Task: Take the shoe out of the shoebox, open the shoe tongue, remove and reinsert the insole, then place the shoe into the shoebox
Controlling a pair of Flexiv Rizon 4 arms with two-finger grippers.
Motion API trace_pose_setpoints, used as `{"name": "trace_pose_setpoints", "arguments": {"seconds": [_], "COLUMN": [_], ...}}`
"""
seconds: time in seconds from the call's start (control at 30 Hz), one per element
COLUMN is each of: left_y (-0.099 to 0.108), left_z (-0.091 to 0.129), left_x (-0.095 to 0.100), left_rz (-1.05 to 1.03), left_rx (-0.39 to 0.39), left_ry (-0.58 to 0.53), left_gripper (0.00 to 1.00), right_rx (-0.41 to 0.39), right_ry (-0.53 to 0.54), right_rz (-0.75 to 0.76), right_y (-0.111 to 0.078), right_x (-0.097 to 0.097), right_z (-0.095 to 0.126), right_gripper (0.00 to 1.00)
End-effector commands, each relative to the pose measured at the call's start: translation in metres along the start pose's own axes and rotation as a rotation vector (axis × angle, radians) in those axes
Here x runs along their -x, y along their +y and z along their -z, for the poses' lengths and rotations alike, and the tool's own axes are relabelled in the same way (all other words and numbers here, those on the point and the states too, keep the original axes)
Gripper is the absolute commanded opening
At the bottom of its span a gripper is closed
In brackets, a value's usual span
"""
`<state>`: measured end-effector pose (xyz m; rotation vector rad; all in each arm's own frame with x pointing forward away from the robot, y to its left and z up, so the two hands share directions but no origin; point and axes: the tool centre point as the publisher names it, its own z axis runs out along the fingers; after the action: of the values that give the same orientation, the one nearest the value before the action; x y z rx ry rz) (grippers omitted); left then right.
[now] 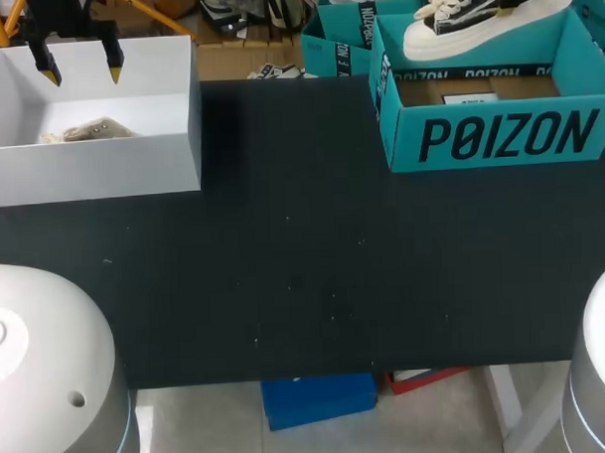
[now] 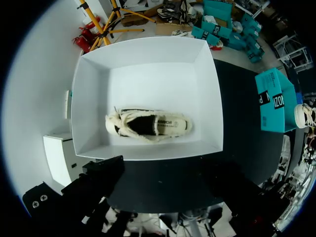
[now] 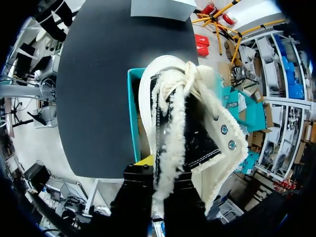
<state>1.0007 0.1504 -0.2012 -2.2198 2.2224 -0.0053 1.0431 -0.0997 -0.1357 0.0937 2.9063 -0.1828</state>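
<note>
Shoebox (image 1: 498, 135): teal, open, far right of table (image 1: 283, 237).
Shoe (image 1: 484, 11): just above it, long axis along the box's length.
Right gripper (image 3: 157, 168): nearer arm; seemingly clamped on shoe's side.
Left gripper (image 1: 79, 67): wide, over white box (image 1: 92, 169).

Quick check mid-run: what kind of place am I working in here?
Likely a robot test bench for shoe packing: a black table carrying a teal shoebox, a sneaker held above it, and a white box with another shoe inside.

L tool (image 1: 80, 67) hanging w/ fingers apart, R tool (image 3: 160, 170) clamped on shoe (image 3: 197, 123)
</note>
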Motion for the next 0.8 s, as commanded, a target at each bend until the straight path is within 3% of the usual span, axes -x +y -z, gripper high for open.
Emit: {"name": "trace_pose_setpoints", "arguments": {"seconds": [0.03, 0.5, 0.63, 0.8], "left_y": [0.0, 0.0, 0.0, 0.0], "left_z": [0.001, 0.001, 0.001, 0.001], "left_x": [0.0, 0.0, 0.0, 0.0], "left_rz": [0.0, 0.0, 0.0, 0.0], "left_rx": [0.002, 0.002, 0.002, 0.002], "left_ry": [-0.001, -0.001, -0.001, -0.001], "left_gripper": [1.0, 1.0, 1.0, 1.0], "right_rx": [-0.026, 0.032, 0.047, 0.057], "right_ry": [-0.136, -0.142, -0.135, -0.111], "right_rz": [-0.029, -0.072, -0.07, -0.079], "right_y": [0.035, 0.172, 0.202, 0.226], "right_x": [-0.042, -0.146, -0.174, -0.201], "right_z": [0.041, 0.065, 0.061, 0.048], "right_gripper": [0.0, 0.0, 0.0, 0.0]}}
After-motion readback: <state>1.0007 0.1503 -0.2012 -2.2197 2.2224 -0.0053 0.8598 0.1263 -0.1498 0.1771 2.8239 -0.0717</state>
